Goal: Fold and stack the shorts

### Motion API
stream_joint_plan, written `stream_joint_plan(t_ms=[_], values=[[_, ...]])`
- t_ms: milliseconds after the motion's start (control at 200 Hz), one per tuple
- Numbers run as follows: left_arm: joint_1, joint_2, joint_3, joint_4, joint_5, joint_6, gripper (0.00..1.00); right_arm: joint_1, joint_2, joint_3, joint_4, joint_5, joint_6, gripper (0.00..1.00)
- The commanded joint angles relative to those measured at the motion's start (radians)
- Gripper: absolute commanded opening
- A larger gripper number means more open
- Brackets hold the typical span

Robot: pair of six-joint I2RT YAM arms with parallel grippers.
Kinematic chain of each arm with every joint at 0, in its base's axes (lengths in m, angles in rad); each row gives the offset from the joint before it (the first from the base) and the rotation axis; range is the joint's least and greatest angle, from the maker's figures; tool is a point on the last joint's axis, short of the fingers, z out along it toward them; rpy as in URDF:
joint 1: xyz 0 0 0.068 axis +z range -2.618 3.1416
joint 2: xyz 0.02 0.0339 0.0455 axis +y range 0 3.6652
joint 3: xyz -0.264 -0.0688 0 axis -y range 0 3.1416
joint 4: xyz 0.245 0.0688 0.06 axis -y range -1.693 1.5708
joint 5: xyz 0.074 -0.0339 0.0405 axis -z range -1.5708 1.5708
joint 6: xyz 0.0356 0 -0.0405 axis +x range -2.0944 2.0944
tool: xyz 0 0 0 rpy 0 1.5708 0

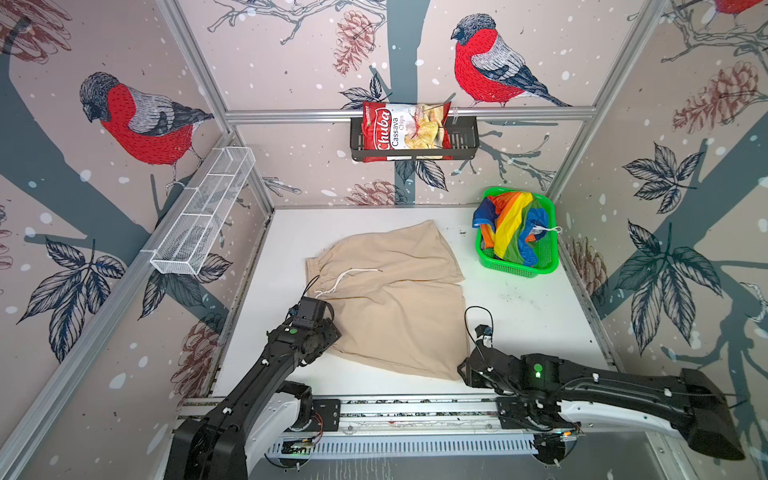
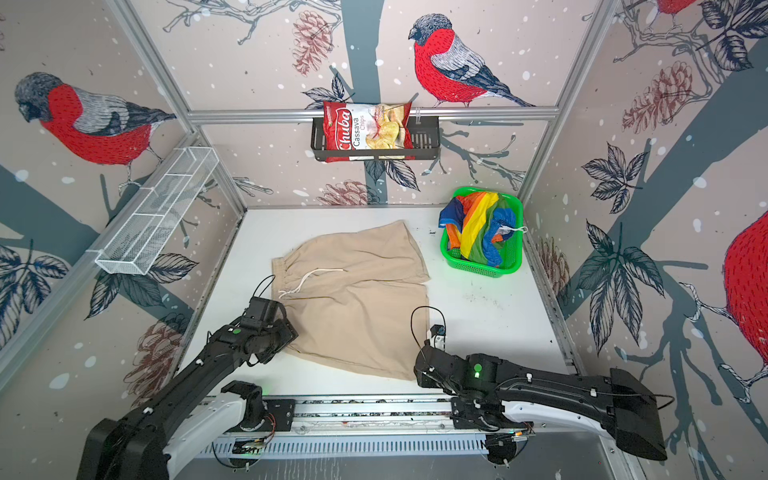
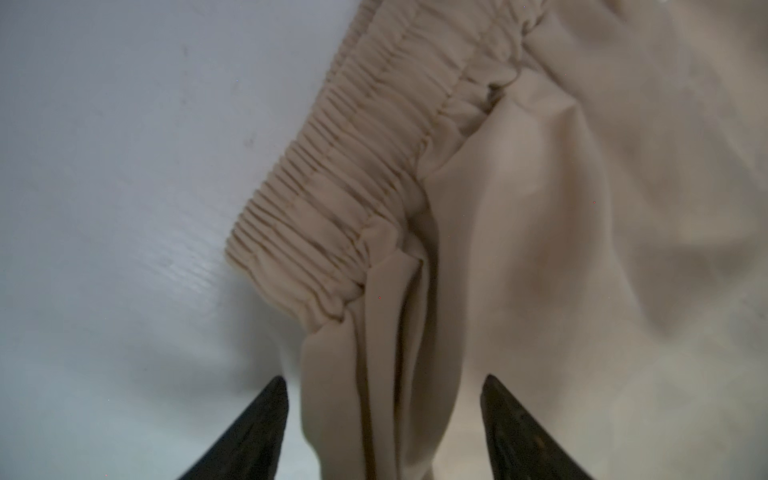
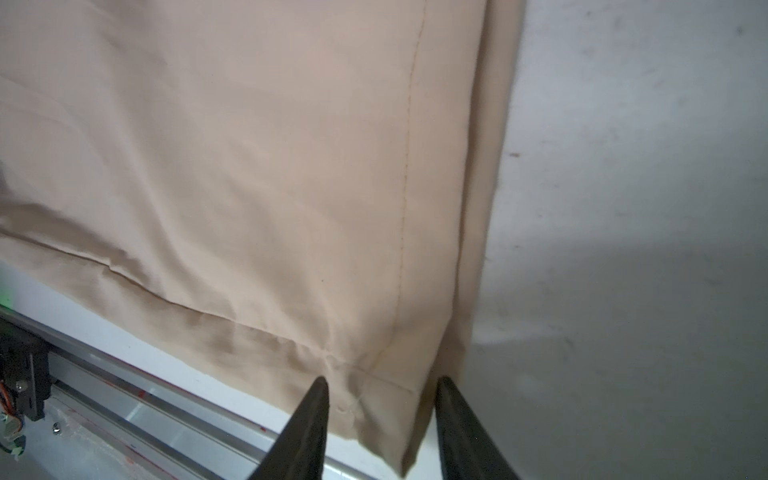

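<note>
Two claws, jaws apart, nothing gripped: left claw [image 3: 384, 382] astride near-left waistband [image 3: 332, 199] end, right claw [image 4: 380, 380] astride near-right hem corner [image 4: 386, 399] of one beige shorts [image 1: 395, 299], flat on table [image 1: 519, 316]. Far right: one rainbow shorts [image 1: 511, 228] crumpled in one green basket [image 1: 515, 270].

Beige shorts [image 1: 395, 307] spread flat on white table [image 1: 528, 320], waistband leftward; rainbow shorts [image 1: 511, 226] crumpled in green basket [image 1: 515, 271].
</note>
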Motion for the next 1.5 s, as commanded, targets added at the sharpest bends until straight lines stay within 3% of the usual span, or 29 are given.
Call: stream_joint_plan(t_ms=[0, 205, 335, 520, 635, 760, 966, 1061, 1281, 1496], values=[[-0.002, 0.012, -0.020, 0.036, -0.015, -0.007, 0.61, -0.011, -0.004, -0.014, 0.071, -0.004, -0.015, 0.32], [-0.003, 0.009, -0.011, 0.052, -0.018, 0.010, 0.25, -0.043, -0.004, -0.022, 0.085, -0.036, -0.036, 0.02], [-0.003, 0.008, 0.014, 0.034, -0.028, 0.017, 0.00, -0.049, -0.025, 0.008, 0.017, -0.017, -0.044, 0.00], [-0.003, -0.016, 0.146, -0.065, -0.053, 0.058, 0.00, -0.067, -0.154, 0.094, -0.102, 0.102, -0.053, 0.00], [-0.002, -0.028, 0.277, -0.135, -0.093, 0.105, 0.00, -0.147, -0.205, 0.215, -0.150, 0.158, -0.126, 0.00], [-0.003, 0.004, 0.412, -0.207, -0.173, 0.141, 0.00, -0.247, -0.163, 0.374, -0.170, 0.202, -0.248, 0.00], [-0.003, 0.090, 0.535, -0.190, -0.167, 0.194, 0.00, -0.385, 0.023, 0.633, -0.137, 0.233, -0.461, 0.00], [-0.002, 0.125, 0.590, -0.170, -0.176, 0.213, 0.00, -0.476, 0.102, 0.709, -0.085, 0.207, -0.550, 0.00], [0.022, 0.253, 0.796, -0.176, -0.218, 0.271, 0.00, -0.754, 0.316, 0.849, 0.032, -0.024, -0.671, 0.00], [0.085, 0.383, 0.893, -0.109, -0.156, 0.304, 0.00, -0.869, 0.537, 0.962, 0.070, -0.098, -0.709, 0.00]])
